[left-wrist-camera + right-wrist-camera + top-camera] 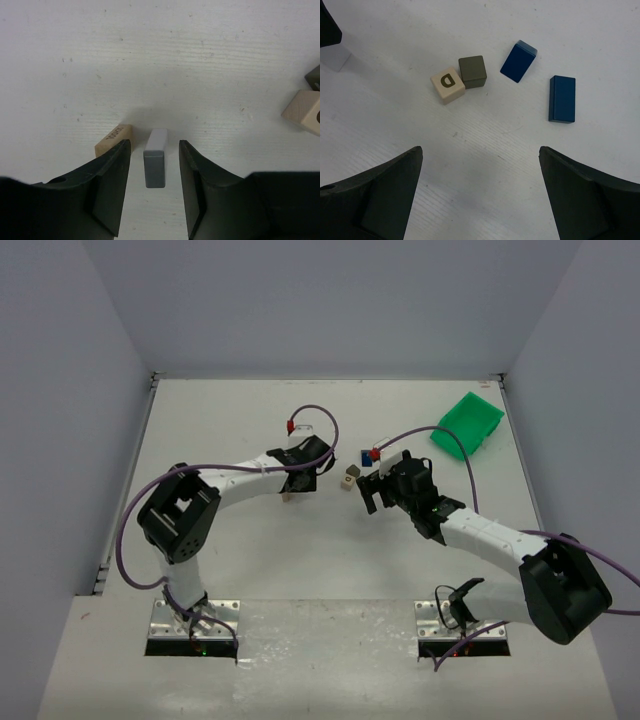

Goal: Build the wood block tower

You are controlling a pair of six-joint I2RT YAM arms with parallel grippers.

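I read the left gripper point(154, 146) as partly open, straddling grey block point(155, 162) with gaps on both sides. Right gripper point(480, 152) wide open, empty; D block point(448, 85) and 2 blue blocks point(518, 61) lie ahead.

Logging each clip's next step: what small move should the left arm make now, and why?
Probably open the left fingers further and back away from the grey block: they are open and it lies between them, untouched. The tan block sits by one finger, so open gently.

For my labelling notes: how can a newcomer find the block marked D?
Start at the green bin in the far right corner of the table. Left of it, near the right fingers, lie blocks. The pale tan cube alone bears a D; it touches an olive cube.
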